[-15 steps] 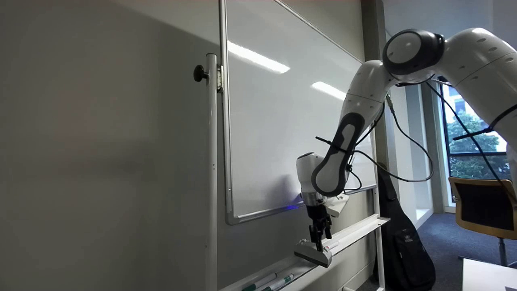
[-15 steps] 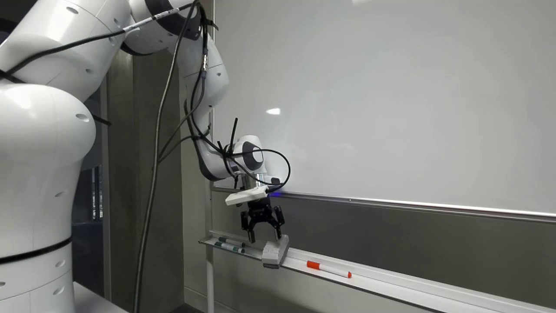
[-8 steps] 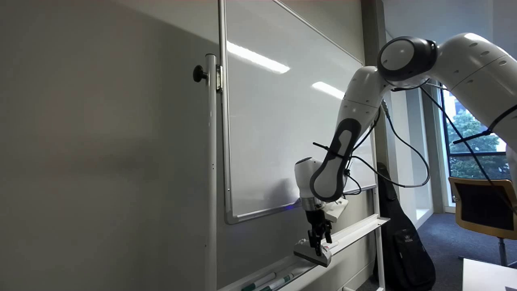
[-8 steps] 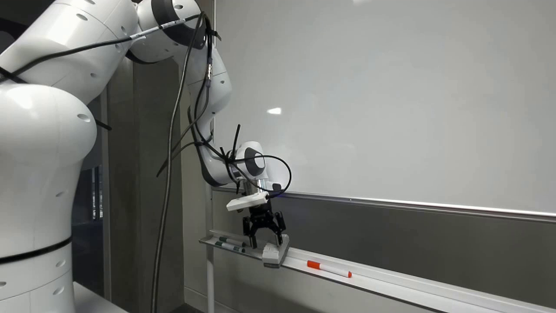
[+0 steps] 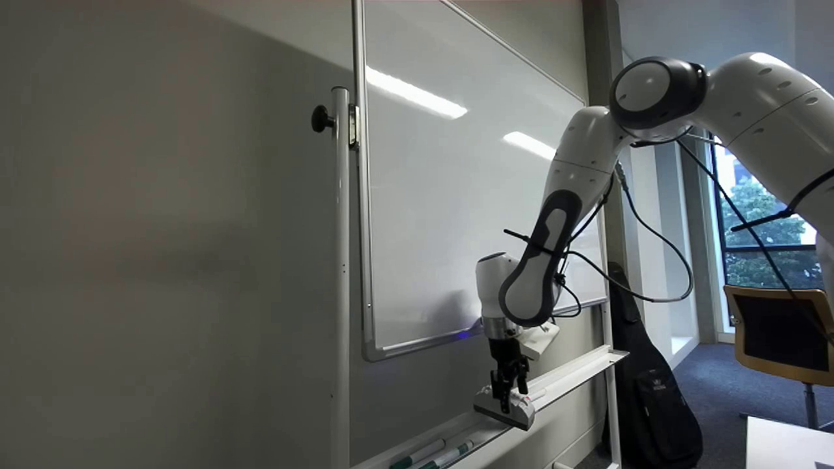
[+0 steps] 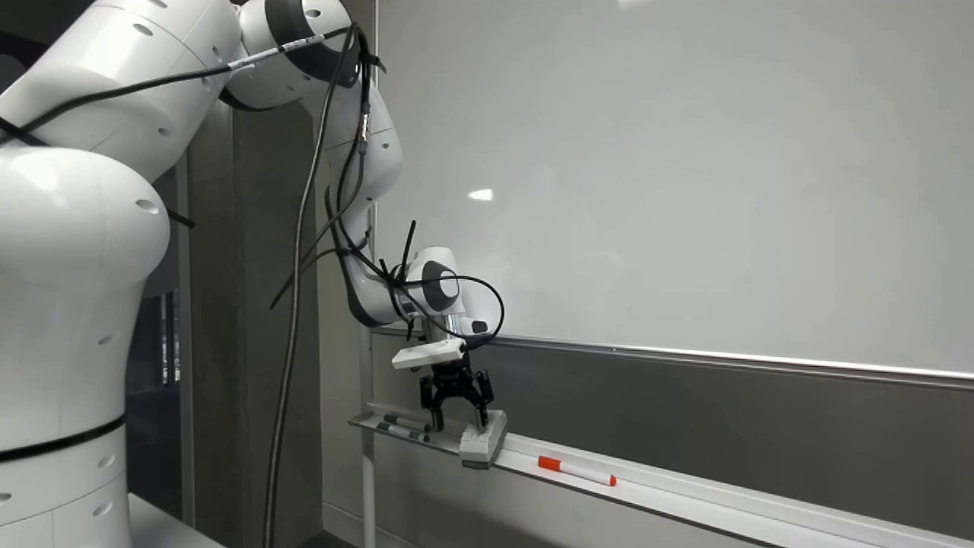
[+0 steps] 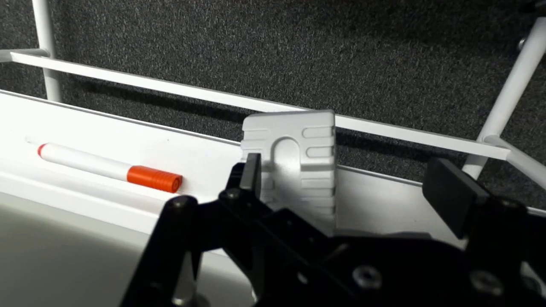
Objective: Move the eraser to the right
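Note:
The eraser is a whitish-grey ribbed block (image 7: 286,153). It lies across the white tray (image 6: 685,506), with one end jutting over the tray's front edge, and shows in both exterior views (image 5: 485,402) (image 6: 479,447). My gripper (image 6: 459,426) is open, its fingers pointing down at the eraser's height. In an exterior view one finger is in front of the eraser and the other is left of it. In the wrist view (image 7: 352,181) one finger overlaps the eraser's left side and the other stands well off its right side. Whether a finger touches it I cannot tell.
A red-capped marker (image 7: 87,162) lies on the tray on one side of the eraser, also in an exterior view (image 6: 582,472). Green-capped markers (image 6: 403,432) lie on the other side. The whiteboard (image 6: 685,190) and its lower rail (image 6: 685,358) stand above the tray.
My gripper has come down towards the tray, then shifted slightly left in both exterior views. The fingers stay open. The eraser and markers have not visibly moved.

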Tool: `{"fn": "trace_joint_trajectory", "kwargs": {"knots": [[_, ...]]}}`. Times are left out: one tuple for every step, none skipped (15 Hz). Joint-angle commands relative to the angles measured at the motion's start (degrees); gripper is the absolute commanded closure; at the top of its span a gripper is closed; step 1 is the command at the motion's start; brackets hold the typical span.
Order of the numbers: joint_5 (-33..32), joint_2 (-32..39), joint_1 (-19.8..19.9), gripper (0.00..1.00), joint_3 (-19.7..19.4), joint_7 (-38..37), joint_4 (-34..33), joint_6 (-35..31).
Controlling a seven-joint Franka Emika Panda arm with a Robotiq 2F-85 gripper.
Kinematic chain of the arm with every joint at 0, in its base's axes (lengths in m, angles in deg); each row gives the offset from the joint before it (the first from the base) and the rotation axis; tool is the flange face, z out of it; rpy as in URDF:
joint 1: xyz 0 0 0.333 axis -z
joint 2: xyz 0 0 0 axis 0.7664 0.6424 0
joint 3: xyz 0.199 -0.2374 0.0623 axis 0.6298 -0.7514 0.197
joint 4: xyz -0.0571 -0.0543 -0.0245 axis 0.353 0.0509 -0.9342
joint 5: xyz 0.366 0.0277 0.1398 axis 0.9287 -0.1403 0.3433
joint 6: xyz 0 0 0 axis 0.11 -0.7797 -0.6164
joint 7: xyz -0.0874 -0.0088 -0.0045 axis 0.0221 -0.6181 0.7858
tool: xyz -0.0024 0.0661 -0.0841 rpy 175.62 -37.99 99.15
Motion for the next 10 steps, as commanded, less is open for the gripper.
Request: {"fn": "trace_joint_trajectory", "kwargs": {"knots": [[-3.16, -3.35, -1.64, 0.0, -2.73, -0.38, 3.32, -5.86], [-2.88, -3.85, -1.22, 0.0, -2.52, 0.61, 4.23, -7.8], [-3.01, -4.58, -1.58, 0.0, -3.34, -0.15, 5.21, -9.93], [-2.96, -5.12, -1.74, 0.0, -3.84, -0.23, 5.87, -11.72], [-3.12, -5.54, -2.17, 0.0, -4.82, -0.78, 6.47, -13.22], [-3.03, -5.9, -2.35, 0.0, -5.42, -0.71, 6.76, -14.33], [-2.82, -6.06, -2.37, 0.0, -5.88, -0.43, 6.94, -14.91], [-2.44, -6.23, -2.39, 0.0, -6.21, -0.26, 6.97, -14.99], [-2.24, -6.16, -2.36, 0.0, -6.37, 0.08, 6.99, -15.06], [-1.93, -6.29, -2.1, 0.0, -6.23, 0.31, 7.01, -14.84]]}}
